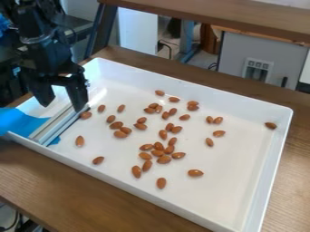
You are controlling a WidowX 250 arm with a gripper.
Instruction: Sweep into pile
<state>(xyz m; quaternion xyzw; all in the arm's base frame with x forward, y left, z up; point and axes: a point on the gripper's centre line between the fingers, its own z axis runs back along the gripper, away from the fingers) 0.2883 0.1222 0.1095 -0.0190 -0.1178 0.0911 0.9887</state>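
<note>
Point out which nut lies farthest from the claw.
The lone almond beside the tray wall at the picture's right; every other one lies farther left.

The almonds [164,159] present as reddish-brown. The tray [209,96] is a uniform white. The surface [42,176] is brown with a streaked wood grain. The sheet [19,121] is bright blue. The bar [53,123] is pale grey-white, with darker lines running lengthwise. The arm [37,43] is black. The cabinet [233,52] is grey.
</note>
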